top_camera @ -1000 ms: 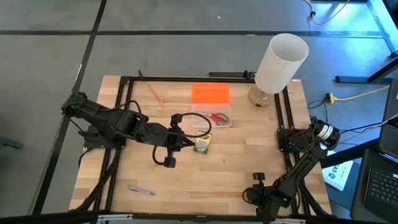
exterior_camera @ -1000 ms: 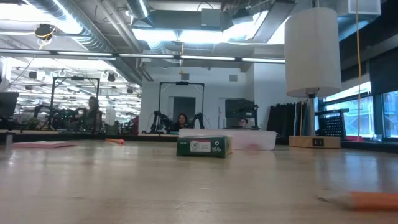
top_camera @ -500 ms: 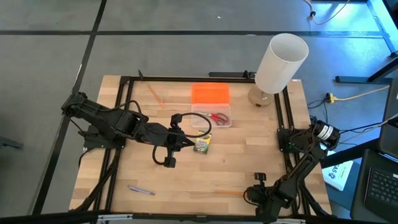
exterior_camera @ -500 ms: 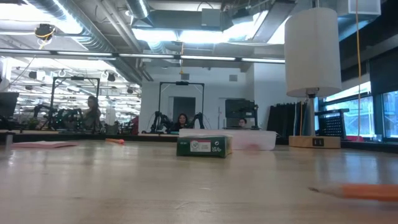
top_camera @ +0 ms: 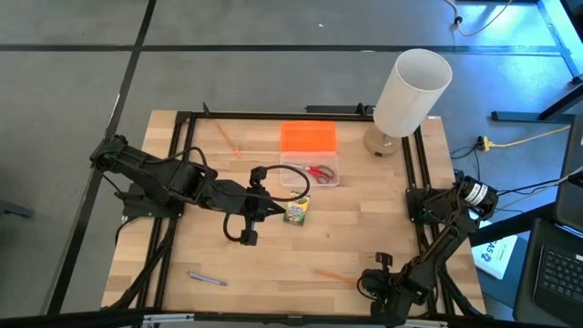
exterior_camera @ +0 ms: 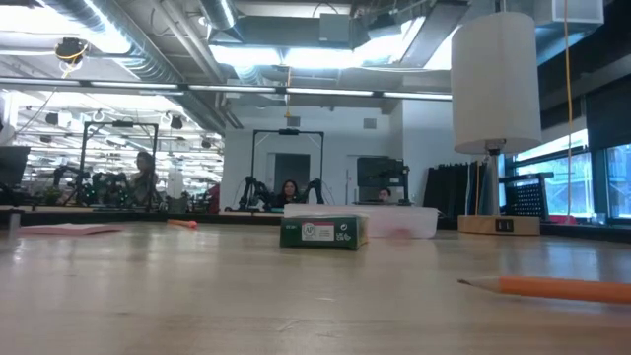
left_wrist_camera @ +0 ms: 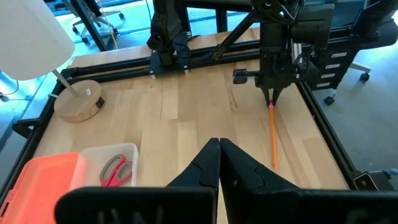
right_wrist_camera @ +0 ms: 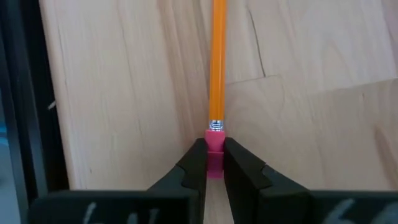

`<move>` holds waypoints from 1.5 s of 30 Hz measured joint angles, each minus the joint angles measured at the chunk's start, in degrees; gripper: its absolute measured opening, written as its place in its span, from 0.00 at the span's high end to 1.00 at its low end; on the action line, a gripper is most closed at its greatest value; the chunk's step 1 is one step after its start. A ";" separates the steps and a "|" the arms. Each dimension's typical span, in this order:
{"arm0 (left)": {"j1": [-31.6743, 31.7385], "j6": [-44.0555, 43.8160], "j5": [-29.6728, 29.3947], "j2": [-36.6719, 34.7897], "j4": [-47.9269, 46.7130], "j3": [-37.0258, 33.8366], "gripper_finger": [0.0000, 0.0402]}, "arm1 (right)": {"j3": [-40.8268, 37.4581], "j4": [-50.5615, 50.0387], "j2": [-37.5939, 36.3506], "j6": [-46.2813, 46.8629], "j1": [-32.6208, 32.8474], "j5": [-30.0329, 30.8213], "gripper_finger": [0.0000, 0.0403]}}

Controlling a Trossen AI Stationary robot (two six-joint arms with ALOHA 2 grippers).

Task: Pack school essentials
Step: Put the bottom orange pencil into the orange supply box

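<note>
- down at the near edge of the table, the right gripper (right_wrist_camera: 214, 163) was clamped on the pink eraser end of an orange pencil (right_wrist_camera: 218, 59), so the shaft stuck out flat along the wood. looked like the grip was that far back just because that end was nearest.
- in the high view the pencil (top_camera: 334, 275) lay slanted, tip aimed toward the table's middle, eraser end at the gripper (top_camera: 372, 284).
- left gripper (left_wrist_camera: 219, 163) sat over the middle of the table with its fingers pressed together on nothing, just beside the yellow-green crayon box (top_camera: 297, 211). my guess is it was parked there waiting.
- red-handled scissors (top_camera: 319, 171) already lay inside the clear plastic box (top_camera: 333, 179), and the orange lid (top_camera: 307, 138) sat just behind it, off, which makes sense if more stuff had to go in.
- second orange pencil (top_camera: 224, 138) lay at the far left, purple pen (top_camera: 208, 279) near the front left, both loose and well apart from the box.
- crayon box had a pale label on its side in the low view (exterior_camera: 322, 233), but i couldn't read any writing on it.
- tall white cylinder (top_camera: 412, 91) on its wooden base stood in the far right corner.
</note>
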 joint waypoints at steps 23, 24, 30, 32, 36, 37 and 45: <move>0.00 0.01 0.04 0.00 0.00 0.04 1.00 | -0.09 -2.40 -7.73 0.23 -3.94 2.04 0.89; 0.00 0.01 0.04 0.00 0.00 0.04 1.00 | -0.09 -2.95 -8.36 0.21 -4.38 2.06 0.89; 0.02 0.02 0.04 0.00 -0.02 0.04 1.00 | -0.09 -7.21 -12.91 0.04 -7.30 2.02 0.89; 0.00 0.02 0.03 0.00 -0.02 0.04 1.00 | -0.09 -8.94 -14.65 -0.37 -8.45 2.01 0.89; 0.00 0.02 0.02 0.00 -0.05 0.04 1.00 | -0.04 -11.59 -18.15 -3.68 -11.16 2.03 0.89; 0.00 0.02 0.02 0.00 -0.07 0.04 1.00 | -0.04 -12.34 -19.06 -4.57 -12.02 2.00 0.89; 0.01 0.02 0.02 0.00 -0.13 0.04 1.00 | -0.04 -16.04 -24.80 -16.52 -20.06 1.97 0.89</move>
